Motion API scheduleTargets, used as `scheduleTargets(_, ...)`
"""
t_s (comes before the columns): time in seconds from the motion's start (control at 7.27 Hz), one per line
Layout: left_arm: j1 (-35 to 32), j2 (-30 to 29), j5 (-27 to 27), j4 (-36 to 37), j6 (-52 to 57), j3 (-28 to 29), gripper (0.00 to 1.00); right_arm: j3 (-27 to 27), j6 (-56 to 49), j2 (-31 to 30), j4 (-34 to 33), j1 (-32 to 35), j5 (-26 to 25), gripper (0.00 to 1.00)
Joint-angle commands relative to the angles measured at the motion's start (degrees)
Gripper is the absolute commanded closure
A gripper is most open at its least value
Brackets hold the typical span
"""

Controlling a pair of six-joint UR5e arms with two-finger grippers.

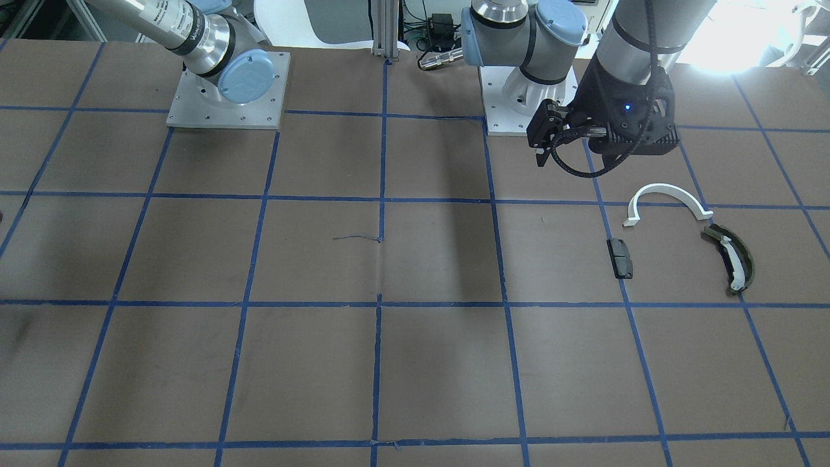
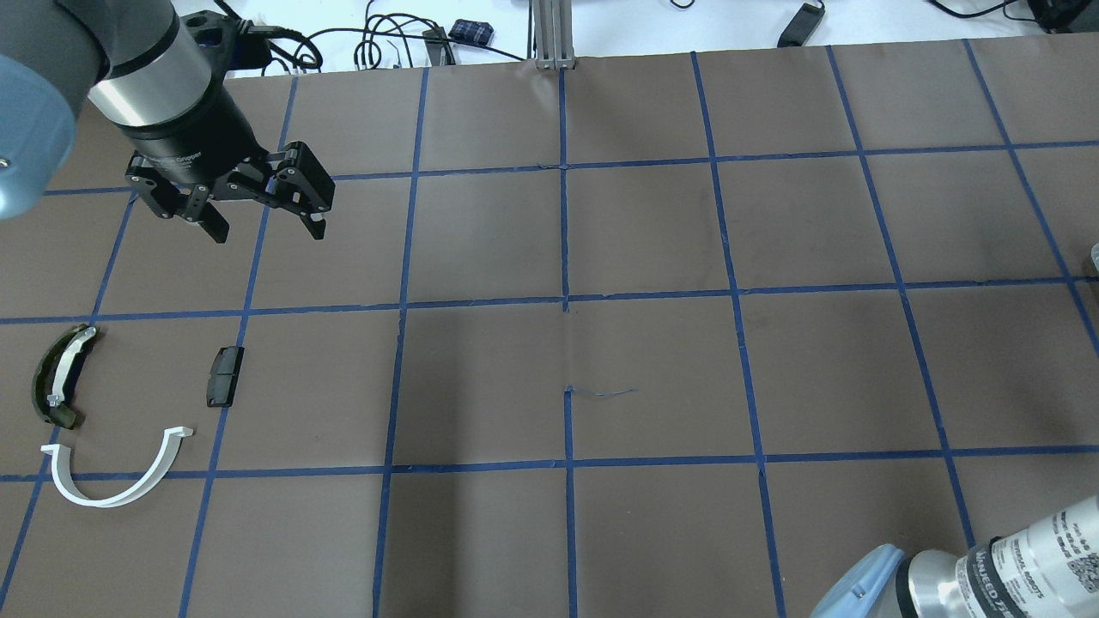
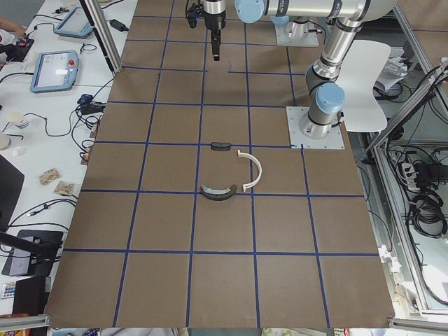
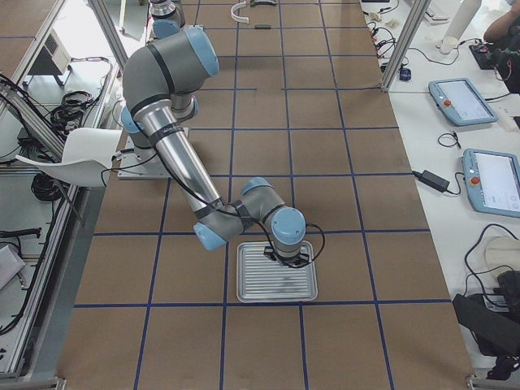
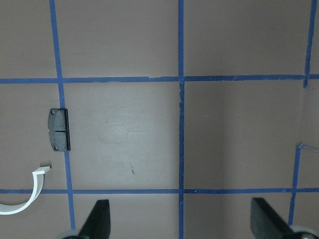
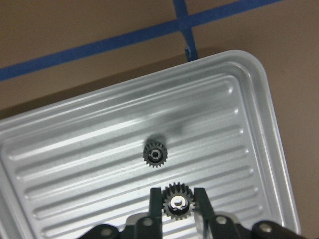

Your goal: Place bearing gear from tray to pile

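In the right wrist view my right gripper (image 6: 177,201) is shut on a small dark bearing gear (image 6: 176,204) just above the ribbed metal tray (image 6: 239,99). A second small gear (image 6: 155,155) lies on the tray floor. The tray (image 4: 260,284) also shows under the right arm in the exterior right view. The pile lies far off on the robot's left: a white half-ring (image 2: 107,501), a dark block (image 2: 224,376) and an olive curved piece (image 2: 58,376). My left gripper (image 2: 262,227) is open and empty, raised beyond the pile.
The brown mat with its blue tape grid (image 2: 565,300) covers the table. The two arm bases (image 1: 227,97) stand at the robot's edge. Cables and teach pendants (image 4: 459,97) lie on the side bench.
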Motion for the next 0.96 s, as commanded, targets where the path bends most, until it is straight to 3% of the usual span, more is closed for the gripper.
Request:
scheduleTargets(0.0,0.0,0.0,0.0,0.0,0.07,0.0,0.0,0.06,12.26,-6.84,8.32,3.99,-0.24,0.96)
scheduleTargets(0.83,0.0,0.0,0.0,0.0,-0.02,0.0,0.0,0.41,51.08,-10.46,11.94,30.33,-3.5,0.95)
